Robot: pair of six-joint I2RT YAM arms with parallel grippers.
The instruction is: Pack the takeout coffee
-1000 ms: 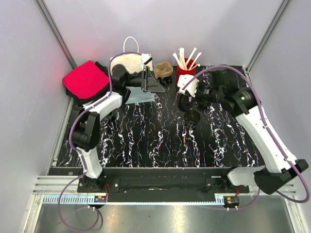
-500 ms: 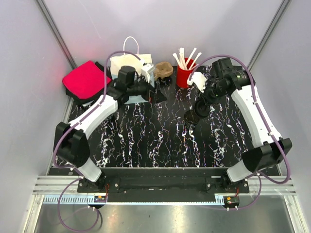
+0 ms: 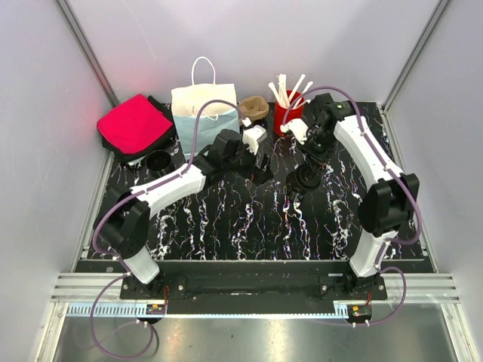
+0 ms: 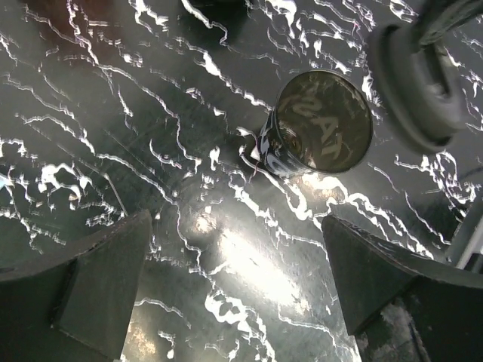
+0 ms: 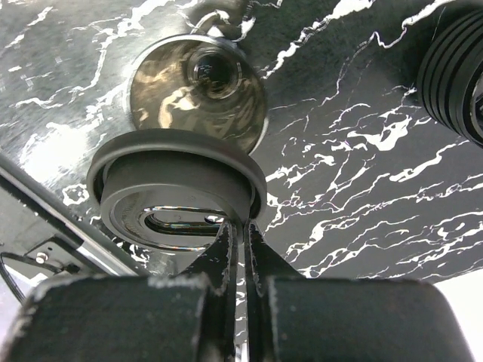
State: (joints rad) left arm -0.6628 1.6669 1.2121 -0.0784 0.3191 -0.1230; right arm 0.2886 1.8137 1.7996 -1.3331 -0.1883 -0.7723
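Early stage: R pincer (image 5: 238,226) clenched on lid (image 5: 177,188) rim, near lidless coffee cup (image 4: 321,124) on desk (image 3: 226,219). L pincer (image 4: 238,260) released, empty. Lidding + bagging into paper bag (image 3: 198,109) left, prob.

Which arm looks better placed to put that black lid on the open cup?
Right. The right gripper is shut on the rim of the lid, holding it close by the open cup. The left gripper is open, holding nothing.
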